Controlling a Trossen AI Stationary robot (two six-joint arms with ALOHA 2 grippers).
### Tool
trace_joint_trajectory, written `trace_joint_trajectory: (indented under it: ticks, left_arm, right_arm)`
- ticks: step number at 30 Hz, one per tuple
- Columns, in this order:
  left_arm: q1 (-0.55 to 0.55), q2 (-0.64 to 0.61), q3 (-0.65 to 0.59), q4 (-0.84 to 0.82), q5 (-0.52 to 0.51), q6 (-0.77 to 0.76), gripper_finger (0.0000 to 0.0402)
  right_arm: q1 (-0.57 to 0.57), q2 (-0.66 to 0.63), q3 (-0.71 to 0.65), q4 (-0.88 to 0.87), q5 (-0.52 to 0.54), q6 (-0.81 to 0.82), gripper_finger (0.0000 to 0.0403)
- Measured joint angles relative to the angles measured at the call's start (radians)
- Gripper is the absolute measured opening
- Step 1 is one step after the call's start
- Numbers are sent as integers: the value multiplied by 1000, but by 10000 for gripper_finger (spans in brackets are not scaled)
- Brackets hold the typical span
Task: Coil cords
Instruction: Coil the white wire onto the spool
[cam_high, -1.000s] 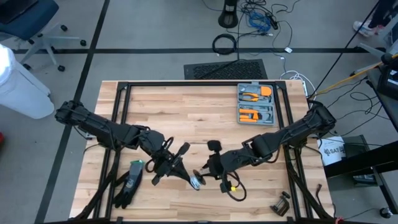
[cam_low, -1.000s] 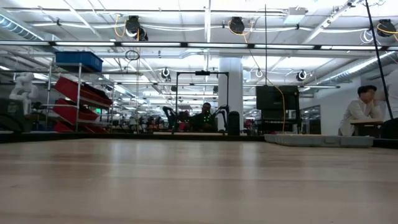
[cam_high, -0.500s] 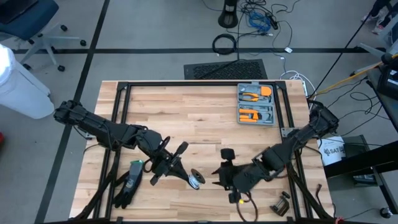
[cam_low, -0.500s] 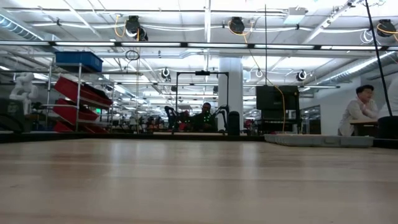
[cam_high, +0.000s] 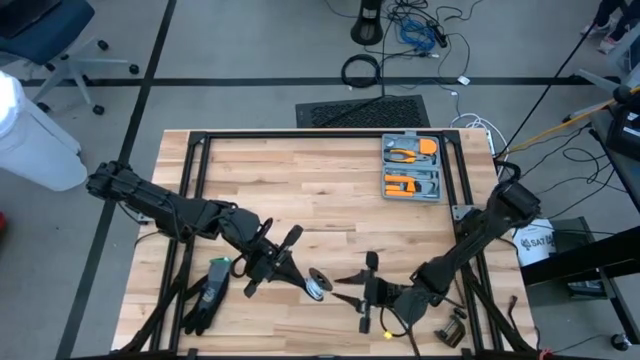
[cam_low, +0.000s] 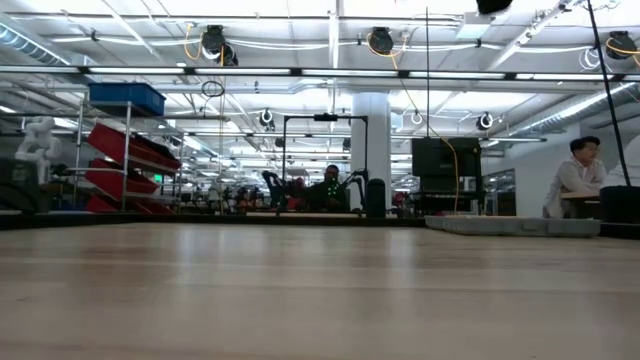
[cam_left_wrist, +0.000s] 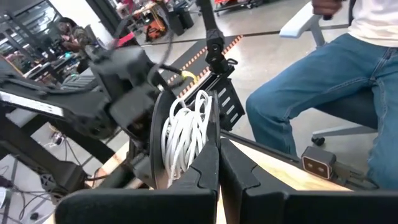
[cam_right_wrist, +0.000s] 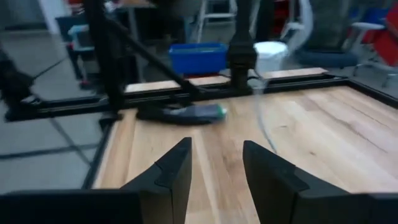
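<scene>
I see my left gripper (cam_high: 312, 288) clamped shut on the wound white cord bundle (cam_left_wrist: 185, 134) near the wooden table (cam_high: 300, 180) front edge; my right gripper (cam_high: 345, 290) sits at the bundle's 3 o'clock, just beside it, fingers (cam_right_wrist: 174, 171) partly open, holding nothing.

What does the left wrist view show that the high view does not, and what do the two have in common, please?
Only the left wrist view shows the white windings of the coiled cord close up and a seated person's legs beyond the table's edge. Only the high view shows the whole wooden table, the grey tool case, and the right gripper with its fingers open and empty, off to the bundle's right. Both show the left gripper shut on the cord bundle.
</scene>
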Motion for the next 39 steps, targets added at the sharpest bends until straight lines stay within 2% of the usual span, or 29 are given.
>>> trace_joint_trajectory:
  ticks: [4,12,19,25,33,39]
  left_arm:
    - [0,0,-1,0,-13,0,0]
    - [0,0,-1,-1,-49,0,0]
    - [0,1,-1,-2,-54,0,0]
    - [0,1,-1,-3,-54,0,0]
    - [1,1,-1,-3,-54,0,0]
    - [1,2,-1,-3,-54,0,0]
  right_arm:
    - [-14,88,-22,113,78,-26,130]
    - [-45,244,16,289,78,-63,130]
    - [-73,327,63,463,147,-177,130]
    - [-106,334,73,458,165,-171,124]
    - [-108,334,73,445,157,-177,70]
    - [-116,334,73,455,105,-190,78]
